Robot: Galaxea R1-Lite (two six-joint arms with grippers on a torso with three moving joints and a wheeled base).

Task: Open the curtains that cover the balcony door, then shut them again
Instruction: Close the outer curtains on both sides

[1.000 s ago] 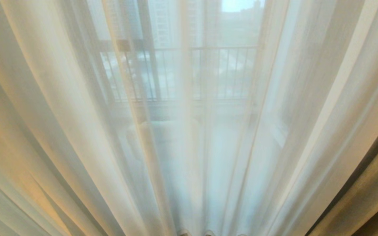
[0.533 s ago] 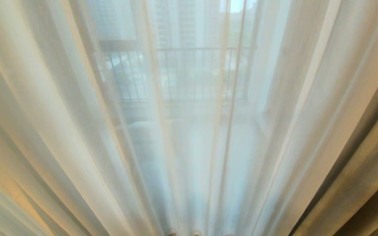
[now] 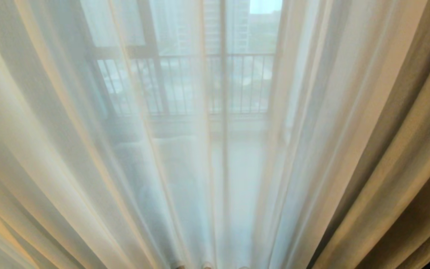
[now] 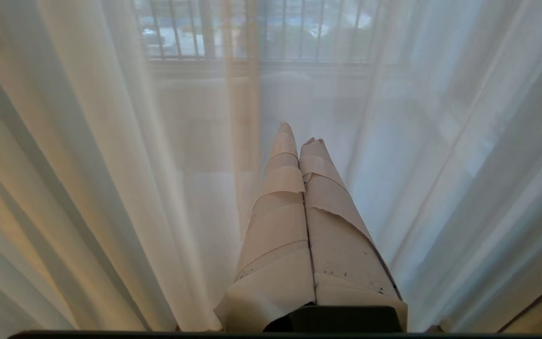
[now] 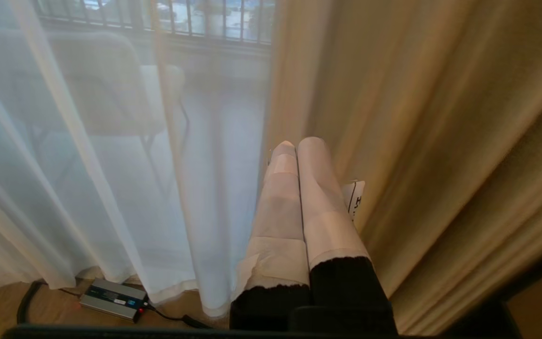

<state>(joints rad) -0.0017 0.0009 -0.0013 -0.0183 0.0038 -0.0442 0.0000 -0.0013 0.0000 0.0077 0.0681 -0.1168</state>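
While both arms move sideways, held low in front of the robot, the thin white see-through sheer curtains point(image 3: 185, 157) hang straight ahead of them and drawn across the opening, their folds running top to bottom. The heavy cream-beige opaque woven drapes point(image 3: 398, 149) hang gathered on the robot's right, with warmer beige folds at the far left too.

The left pincer point(image 4: 299, 136), wrapped in pale tape, is pressed closed on nothing and points at the sheers, which lie just ahead of its tips; whether they touch I cannot tell. The right pincer point(image 5: 299, 141), taped the same way and also closed and empty, points at the seam where the sheers meet the edge of the beige drape point(image 5: 393, 141). That edge lies just beside its tips, so by my reading the right arm is the nearer one for catching a vertical fold.

Through the sheers show a dark upright bar of the balcony door frame point(image 3: 223, 74) and, farther out, a railing with vertical bars point(image 3: 185, 86). A grey power adapter with its black cable point(image 5: 113, 299) lies on the wooden floor at the sheer's hem, near the right pincer, and could snag a dragged hem.
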